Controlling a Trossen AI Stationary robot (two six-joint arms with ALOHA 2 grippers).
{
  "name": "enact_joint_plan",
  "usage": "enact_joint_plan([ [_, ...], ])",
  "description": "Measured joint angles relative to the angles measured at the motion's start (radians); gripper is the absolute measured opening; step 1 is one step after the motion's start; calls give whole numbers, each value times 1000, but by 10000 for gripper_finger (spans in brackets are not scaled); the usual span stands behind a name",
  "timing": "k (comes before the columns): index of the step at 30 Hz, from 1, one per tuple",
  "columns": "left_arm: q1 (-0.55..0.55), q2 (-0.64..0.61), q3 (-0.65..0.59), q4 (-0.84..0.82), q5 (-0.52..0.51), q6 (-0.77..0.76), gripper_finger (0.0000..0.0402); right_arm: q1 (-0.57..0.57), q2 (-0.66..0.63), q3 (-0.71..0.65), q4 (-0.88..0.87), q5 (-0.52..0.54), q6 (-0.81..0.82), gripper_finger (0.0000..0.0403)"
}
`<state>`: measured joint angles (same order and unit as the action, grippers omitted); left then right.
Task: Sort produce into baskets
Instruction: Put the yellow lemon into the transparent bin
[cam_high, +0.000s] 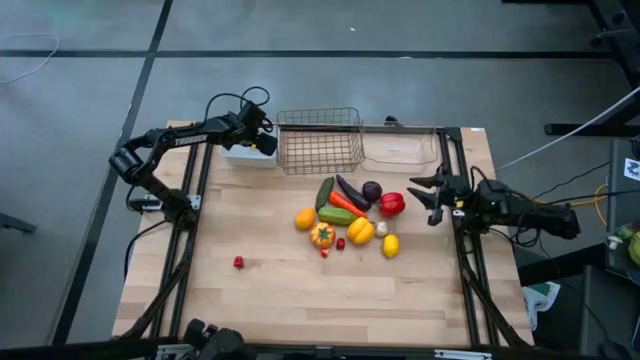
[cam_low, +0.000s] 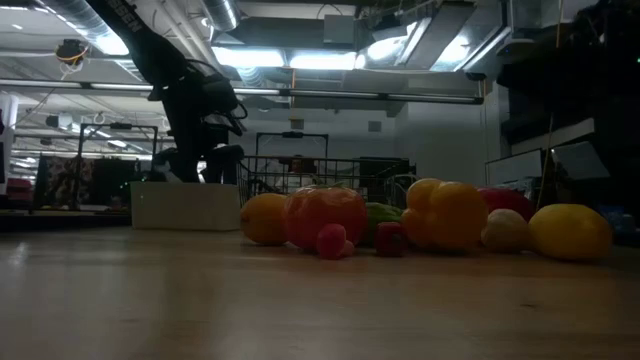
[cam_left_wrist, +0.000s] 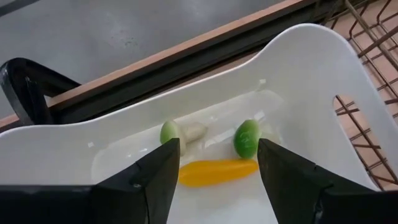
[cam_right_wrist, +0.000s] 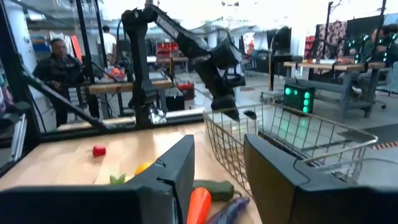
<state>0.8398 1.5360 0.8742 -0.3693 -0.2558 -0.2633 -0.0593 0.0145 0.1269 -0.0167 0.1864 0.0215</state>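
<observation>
The produce lies heaped mid-table: orange (cam_high: 305, 219), yellow pepper (cam_high: 360, 231), lemon (cam_high: 390, 245), red pepper (cam_high: 391, 204), purple onion (cam_high: 371, 190), eggplant (cam_high: 351, 192), carrot (cam_high: 345, 205), cucumber (cam_high: 325, 192). A tiny red piece (cam_high: 239, 262) lies apart, nearer the left. My left gripper (cam_left_wrist: 217, 148) is open and empty above the white tray (cam_left_wrist: 323, 68), which holds a yellow piece (cam_left_wrist: 217, 172) and two green pieces (cam_left_wrist: 246, 137). My right gripper (cam_high: 425, 197) is open and empty just right of the red pepper.
The grey wire basket (cam_high: 320, 140) stands at the far edge between the white tray (cam_high: 245, 155) and the clear bin (cam_high: 400, 148). Bare wood lies in front of the heap and at the near left. People stand in the room beyond the table.
</observation>
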Motion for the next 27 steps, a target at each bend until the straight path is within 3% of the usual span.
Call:
enact_joint_plan([
  [11,0,0,0,0,0,1,212,0,172,169,-113,24,38,151],
  [20,0,0,0,-1,0,1,212,0,429,387,-387,82,151,270],
  [27,0,0,0,-1,0,1,212,0,626,608,-610,-60,212,324],
])
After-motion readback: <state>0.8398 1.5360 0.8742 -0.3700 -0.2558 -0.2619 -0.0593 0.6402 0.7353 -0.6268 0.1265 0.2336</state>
